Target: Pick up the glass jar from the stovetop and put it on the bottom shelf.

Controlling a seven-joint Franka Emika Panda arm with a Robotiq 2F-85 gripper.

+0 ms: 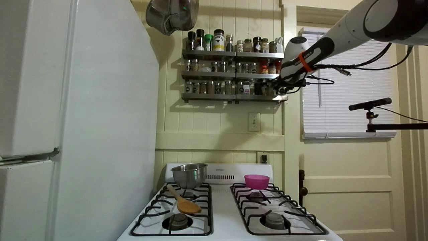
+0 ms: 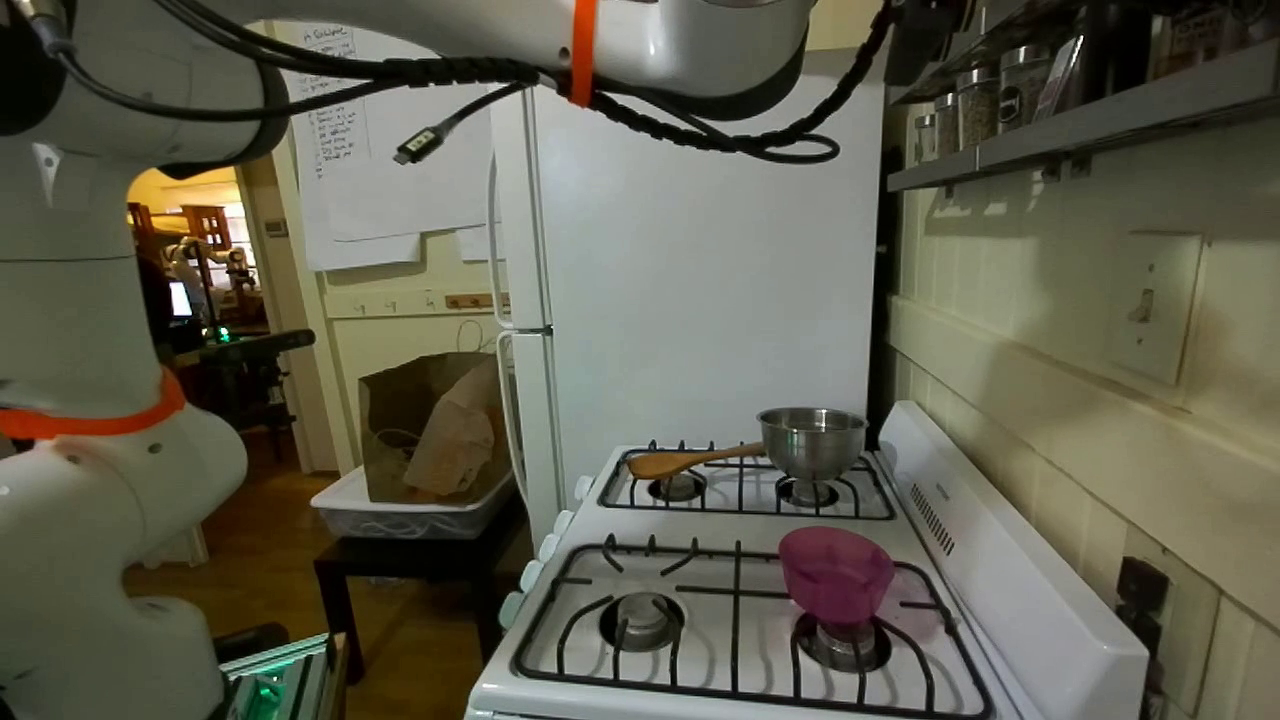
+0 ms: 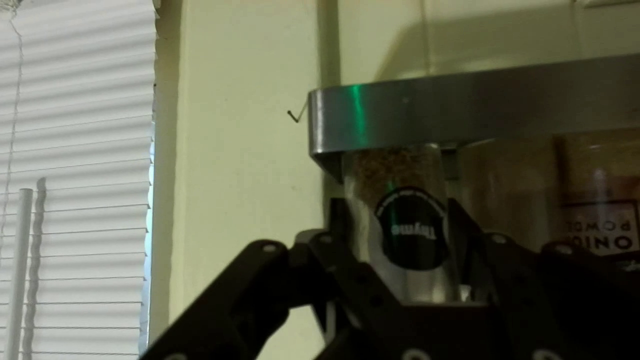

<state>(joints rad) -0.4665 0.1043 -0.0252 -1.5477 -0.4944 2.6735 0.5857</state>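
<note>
Angular black fingers (image 3: 352,275) clasp the cylindrical glass jar (image 3: 402,227).

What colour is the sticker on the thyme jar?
The sticker on the thyme jar is black with pale writing, seen best in the wrist view.

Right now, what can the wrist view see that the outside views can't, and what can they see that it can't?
Only the wrist view shows a readable Thyme label on the glass jar in the gripper.
Only the exterior views show the stovetop, metal bowl, wooden spoon and pink bowl.
All share the bottom shelf and spice jars on it.
</note>
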